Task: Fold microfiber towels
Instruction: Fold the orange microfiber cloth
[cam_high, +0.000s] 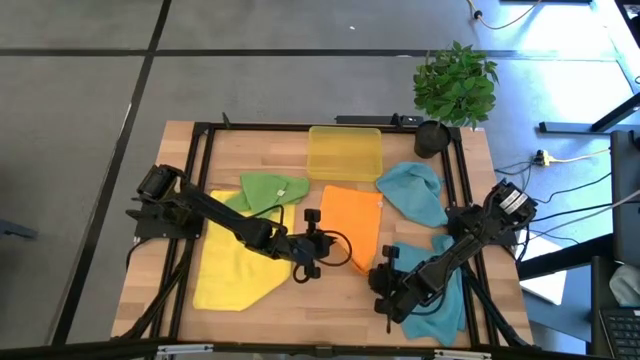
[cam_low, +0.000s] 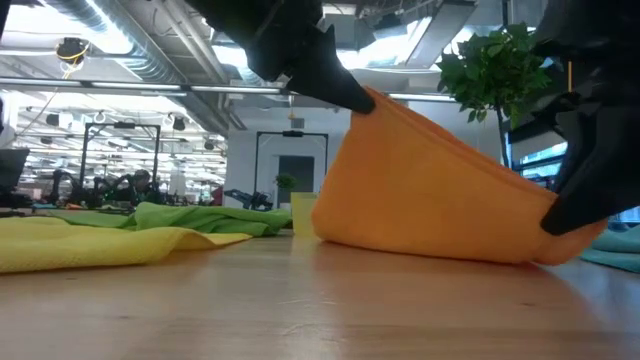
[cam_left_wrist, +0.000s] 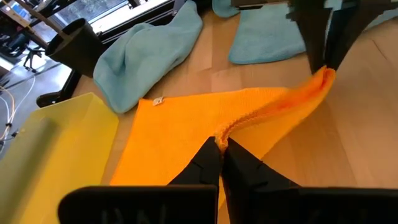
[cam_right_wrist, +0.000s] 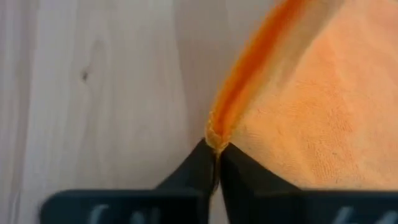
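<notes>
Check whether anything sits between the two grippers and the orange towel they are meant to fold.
Nothing visible does. The left gripper is shut on one corner of the orange towel and the right gripper on another, the edge lifted between them.

No writing, brand, number or sign can be read on anything in these views
</notes>
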